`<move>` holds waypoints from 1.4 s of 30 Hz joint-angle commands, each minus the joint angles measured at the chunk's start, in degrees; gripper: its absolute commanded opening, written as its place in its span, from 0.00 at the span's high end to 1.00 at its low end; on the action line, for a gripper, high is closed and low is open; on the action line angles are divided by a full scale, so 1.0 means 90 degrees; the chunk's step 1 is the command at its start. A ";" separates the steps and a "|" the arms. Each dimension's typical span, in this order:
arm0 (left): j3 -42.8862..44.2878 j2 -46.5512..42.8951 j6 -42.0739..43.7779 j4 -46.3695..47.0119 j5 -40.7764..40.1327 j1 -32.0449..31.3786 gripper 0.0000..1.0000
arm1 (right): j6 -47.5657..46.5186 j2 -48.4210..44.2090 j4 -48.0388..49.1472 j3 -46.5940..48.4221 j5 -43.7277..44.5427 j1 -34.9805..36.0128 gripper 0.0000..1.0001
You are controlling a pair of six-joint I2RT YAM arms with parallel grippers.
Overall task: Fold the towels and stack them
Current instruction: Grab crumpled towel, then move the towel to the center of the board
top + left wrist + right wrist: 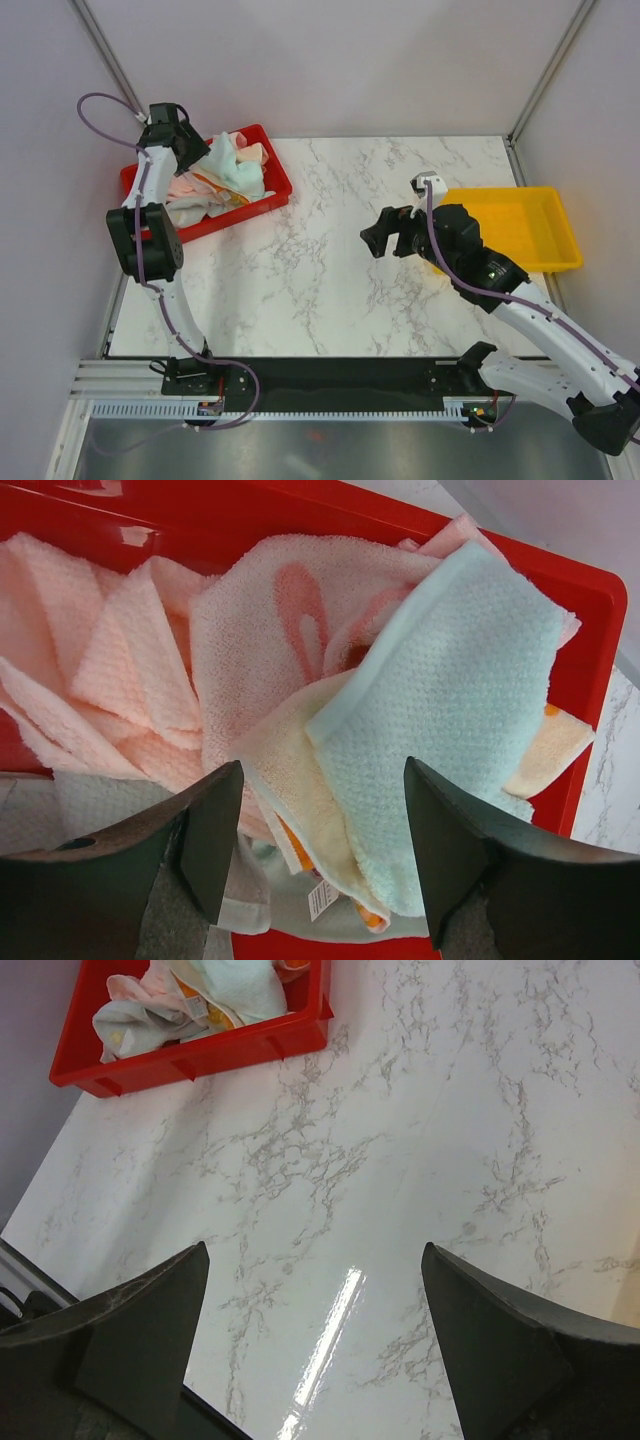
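The towels [222, 180] lie crumpled in a heap inside the red tray [270, 152] at the back left. Up close I see a pale mint towel [450, 690] on top, a cream towel with orange print [300, 800] under it, a pale pink towel with a darker pink bunny [270, 620] and peach-pink towels [110, 670]. My left gripper [322, 845] hangs open just above the heap, with nothing between its fingers. My right gripper [380, 238] hovers open over the bare marble table [340, 290], right of centre, holding nothing. The same heap of towels [190, 995] also shows in the right wrist view.
A yellow tray [520, 228] sits at the right edge of the table, partly behind my right arm. The red tray [200, 1050] stands far off at the top left in the right wrist view. Grey walls close in the table on three sides.
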 commanded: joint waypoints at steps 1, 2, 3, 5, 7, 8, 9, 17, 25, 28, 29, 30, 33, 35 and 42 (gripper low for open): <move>0.0346 -0.0177 0.0483 0.0299 -0.0356 -0.0164 0.26 | -0.0172 0.0079 0.0290 -0.0037 0.0048 0.0003 0.04; 0.0365 -0.0158 0.0735 0.0279 -0.0524 -0.0358 0.23 | -0.0172 0.0137 0.0309 -0.0066 0.0048 0.0003 0.04; 0.0394 -0.0110 0.0796 0.0279 -0.0584 -0.0438 0.23 | -0.0201 0.0167 0.0348 -0.0086 0.0067 -0.0007 0.04; 0.0395 0.0066 0.0806 0.0289 -0.0458 -0.0574 0.23 | -0.0211 0.0254 0.0397 -0.0164 0.0145 0.0002 0.04; 0.0395 0.0193 0.0748 0.0279 -0.0418 -0.0624 0.23 | -0.0231 0.0323 0.0417 -0.0184 0.0165 0.0002 0.04; 0.0385 0.0339 0.0670 0.0279 -0.0399 -0.0634 0.27 | -0.0260 0.0381 0.0397 -0.0174 0.0155 -0.0007 0.04; 0.0385 0.0388 0.0640 0.0279 -0.0331 -0.0634 0.28 | -0.0280 0.0401 0.0397 -0.0164 0.0136 0.0002 0.04; 0.0853 0.0575 0.0717 0.0299 0.0118 -0.0712 0.98 | -0.0290 0.0382 0.0407 0.0001 0.0185 0.0003 0.05; 0.0884 -0.1911 0.1410 0.0124 0.0646 -0.1520 0.98 | -0.0172 0.0060 -0.0207 0.0479 0.0574 0.0003 0.06; 0.0348 -0.2958 0.1480 -0.0003 0.0743 -0.1872 0.98 | -0.0182 -0.0204 -0.0471 0.0490 0.0828 0.0003 0.06; 0.0114 -0.3212 0.1422 -0.0023 0.0898 -0.1922 0.98 | -0.0182 -0.0282 -0.0569 0.0461 0.0878 0.0003 0.06; -0.0440 -0.3466 0.1334 -0.0014 0.1412 -0.1952 0.98 | -0.0153 -0.0340 -0.0618 0.0441 0.0946 0.0003 0.06; -0.2019 -0.4666 0.0748 0.0239 0.2496 -0.2283 0.98 | -0.0133 -0.0565 -0.0813 0.0383 0.1151 0.0002 0.06; -0.3550 -0.5504 0.0348 0.0735 0.2725 -0.2965 0.98 | -0.0075 -0.0663 -0.0911 0.0295 0.1210 -0.0007 0.06; -0.7763 -0.6515 -0.1195 0.2660 0.2269 -0.5134 0.98 | 0.0306 -0.0468 -0.0853 -0.0388 0.0627 0.0002 0.06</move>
